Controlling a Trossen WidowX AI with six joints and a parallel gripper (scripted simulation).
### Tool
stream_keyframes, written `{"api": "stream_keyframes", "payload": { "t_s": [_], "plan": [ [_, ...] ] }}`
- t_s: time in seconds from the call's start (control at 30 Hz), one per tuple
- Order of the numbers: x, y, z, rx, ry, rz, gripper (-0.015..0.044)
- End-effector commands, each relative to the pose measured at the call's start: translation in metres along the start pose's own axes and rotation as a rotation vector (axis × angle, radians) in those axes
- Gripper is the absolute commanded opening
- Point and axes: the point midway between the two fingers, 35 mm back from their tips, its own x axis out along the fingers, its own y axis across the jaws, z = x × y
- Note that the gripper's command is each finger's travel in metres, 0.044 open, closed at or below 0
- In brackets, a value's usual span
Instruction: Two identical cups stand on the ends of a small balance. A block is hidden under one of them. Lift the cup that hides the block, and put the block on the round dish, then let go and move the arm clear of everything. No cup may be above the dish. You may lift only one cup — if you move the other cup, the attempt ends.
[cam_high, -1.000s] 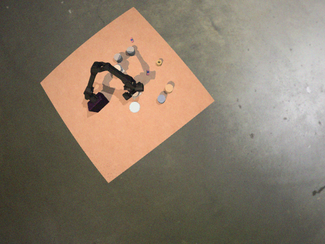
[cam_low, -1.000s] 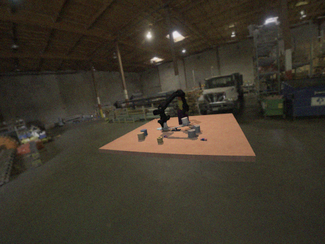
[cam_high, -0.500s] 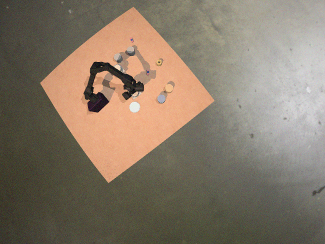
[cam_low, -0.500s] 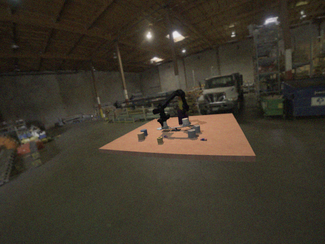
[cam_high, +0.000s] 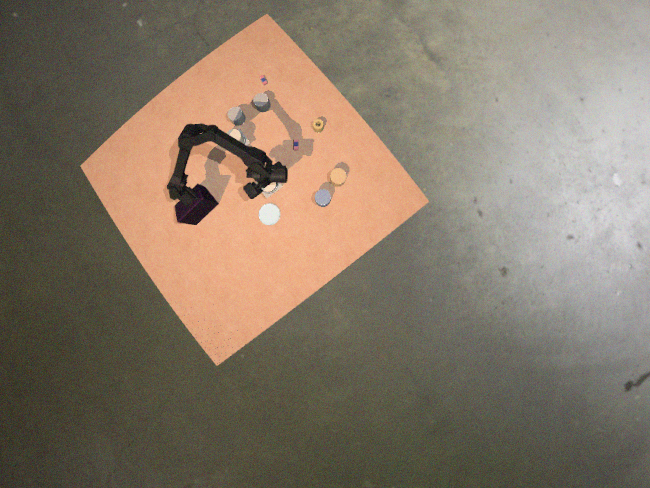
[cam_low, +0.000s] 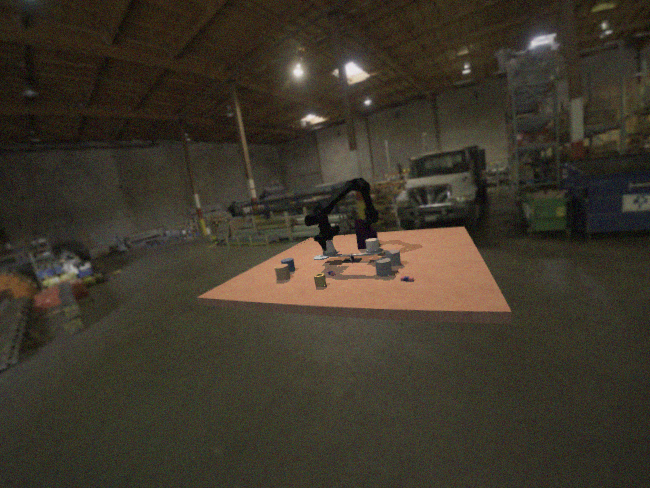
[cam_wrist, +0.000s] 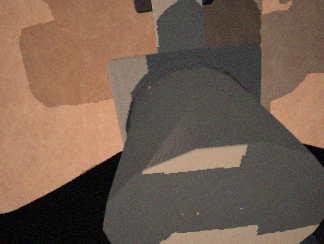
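My gripper (cam_high: 266, 184) (cam_low: 328, 246) (cam_wrist: 198, 153) is shut on a pale grey cup (cam_wrist: 200, 120), with a finger on each side of it. This cup is over the square end plate of the balance (cam_wrist: 128, 75); I cannot tell whether it touches the plate. The other cup (cam_high: 235, 135) (cam_low: 372, 243) stands on the far end of the balance. The round white dish (cam_high: 269, 214) (cam_low: 320, 257) lies close beside the held cup's end, with nothing visible on it. The block is not visible.
Two grey cylinders (cam_high: 236, 115) (cam_high: 261, 101) stand near the other cup. A tan cylinder (cam_high: 338, 176) (cam_low: 282, 272) and a blue one (cam_high: 322, 197) (cam_low: 288, 264) stand together. A yellow ring-like piece (cam_high: 318, 125) (cam_low: 320, 281) and two small red-blue pieces (cam_high: 264, 79) (cam_high: 296, 144) are also there.
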Motion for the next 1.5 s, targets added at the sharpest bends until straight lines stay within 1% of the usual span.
{"api": "stream_keyframes", "payload": {
  "t_s": [0.0, 1.47],
  "plan": [
    [-0.008, -0.003, -0.003, -0.009, 0.011, -0.008, 0.0],
    [-0.064, -0.002, -0.003, -0.008, 0.013, -0.008, 0.0]
  ]
}}
